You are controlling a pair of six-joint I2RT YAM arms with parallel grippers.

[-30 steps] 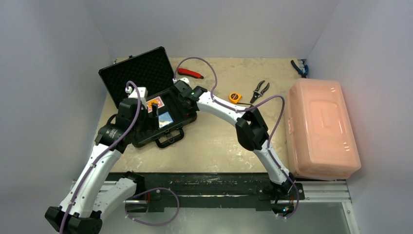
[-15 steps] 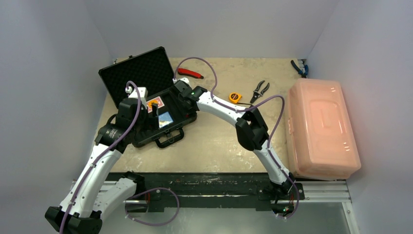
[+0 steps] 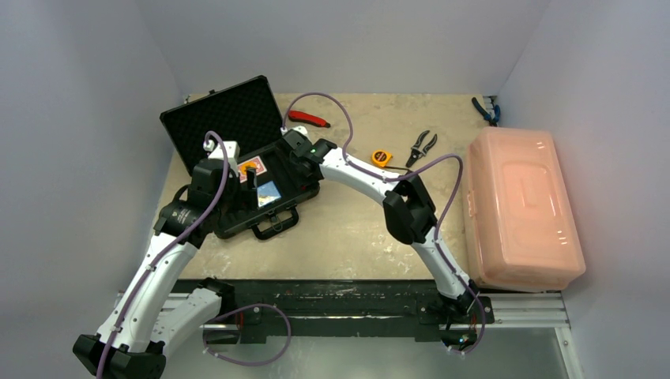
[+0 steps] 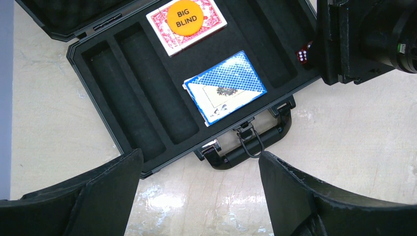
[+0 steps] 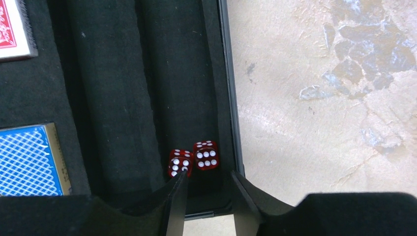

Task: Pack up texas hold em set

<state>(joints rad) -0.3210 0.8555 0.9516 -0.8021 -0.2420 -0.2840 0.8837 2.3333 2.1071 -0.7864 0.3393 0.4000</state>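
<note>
Case (image 3: 229,118): black hard shell, lying open on the left rear part of the desk (image 3: 355,229), lid tipped back toward the wall and lined with egg-crate foam. The base has a black moulded insert with long parallel troughs on both sides and card recesses in the middle; the two troughs seen in the left wrist view hold nothing. Carry handle (image 4: 246,147) and latches sit on the near edge. Red deck (image 4: 169,39), patterned back with a white border, lies in the middle section nearer the hinge. An orange disc (image 4: 189,17) printed "BIG BLIND" sits on top of it. Blue deck (image 4: 225,87), crosshatch back with a pale panel, lies just beside the red one on the handle side, a little askew. Two dice (image 5: 205,155), translucent red with white pips, rest side by side and touching at the near end of the outermost right trough, against the case wall. Right hand (image 5: 207,173) is down in that trough, fingers partly spread with nothing between them; one tip meets the left die. Left hand (image 4: 200,153) hovers above the handle edge, fingers spread wide, holding nothing.
</note>
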